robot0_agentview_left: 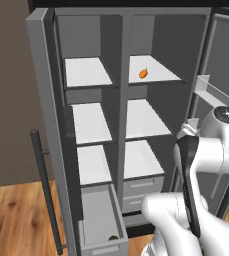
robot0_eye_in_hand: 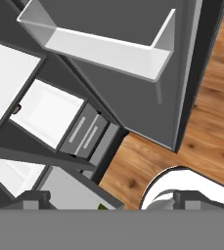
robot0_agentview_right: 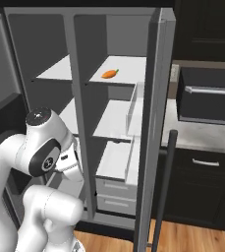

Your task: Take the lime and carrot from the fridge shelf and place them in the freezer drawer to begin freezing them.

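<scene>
One carrot (robot0_agentview_left: 143,74) lies on the top right shelf (robot0_agentview_left: 158,70), one of six white shelves. One lime (robot0_agentview_left: 113,238) sits at the front of the open freezer drawer (robot0_agentview_left: 92,216), beside two shallower drawers (robot0_agentview_left: 142,186). The hand (robot0_eye_in_hand: 103,199) is fully spread and holds nothing.

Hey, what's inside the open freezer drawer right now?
In the freezer drawer, the lime sits at the front, partly hidden behind the drawer's front wall. The rest of the floor looks bare. The carrot lies on the fridge shelf.

Carrot (robot0_agentview_left: 143,74) on fridge shelf (robot0_agentview_left: 161,73) (topmost, right)
</scene>
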Robot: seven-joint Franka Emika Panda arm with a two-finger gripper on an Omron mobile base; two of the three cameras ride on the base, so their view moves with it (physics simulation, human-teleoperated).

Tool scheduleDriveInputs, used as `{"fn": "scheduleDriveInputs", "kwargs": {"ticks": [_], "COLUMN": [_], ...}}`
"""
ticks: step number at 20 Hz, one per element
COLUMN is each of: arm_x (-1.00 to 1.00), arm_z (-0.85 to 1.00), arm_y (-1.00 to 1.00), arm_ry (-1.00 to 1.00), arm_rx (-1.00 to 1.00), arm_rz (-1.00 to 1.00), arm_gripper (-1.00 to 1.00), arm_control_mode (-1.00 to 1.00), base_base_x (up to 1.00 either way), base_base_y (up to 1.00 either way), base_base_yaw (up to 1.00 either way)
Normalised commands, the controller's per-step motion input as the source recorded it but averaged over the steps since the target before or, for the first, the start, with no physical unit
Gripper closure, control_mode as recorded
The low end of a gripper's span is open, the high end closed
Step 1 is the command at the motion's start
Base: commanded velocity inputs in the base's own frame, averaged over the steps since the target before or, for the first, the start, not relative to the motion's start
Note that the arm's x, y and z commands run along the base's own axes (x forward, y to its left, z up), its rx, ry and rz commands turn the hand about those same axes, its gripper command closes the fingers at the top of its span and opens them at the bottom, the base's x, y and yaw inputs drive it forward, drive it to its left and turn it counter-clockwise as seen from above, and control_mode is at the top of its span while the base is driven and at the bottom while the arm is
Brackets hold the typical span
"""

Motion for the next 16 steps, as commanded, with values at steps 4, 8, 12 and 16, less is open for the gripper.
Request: {"fn": "scheduleDriveInputs", "kwargs": {"ticks": [4, 8, 12, 16], "arm_x": [0.00, 0.00, 0.00, 0.00], "arm_z": [0.00, 0.00, 0.00, 0.07], "arm_y": [0.00, 0.00, 0.00, 0.00], "arm_ry": [0.00, 0.00, 0.00, -0.02], "arm_rx": [0.00, 0.00, 0.00, 0.00], "arm_rz": [0.00, 0.00, 0.00, 0.00], "arm_gripper": [-1.00, -1.00, -1.00, -1.00], "arm_control_mode": [1.00, 1.00, 1.00, -1.00], "base_base_x": [0.36, 0.30, 0.08, 0.00], "base_base_y": [0.00, 0.00, 0.00, 0.00], "base_base_yaw": [0.00, 0.00, 0.00, 0.00]}}
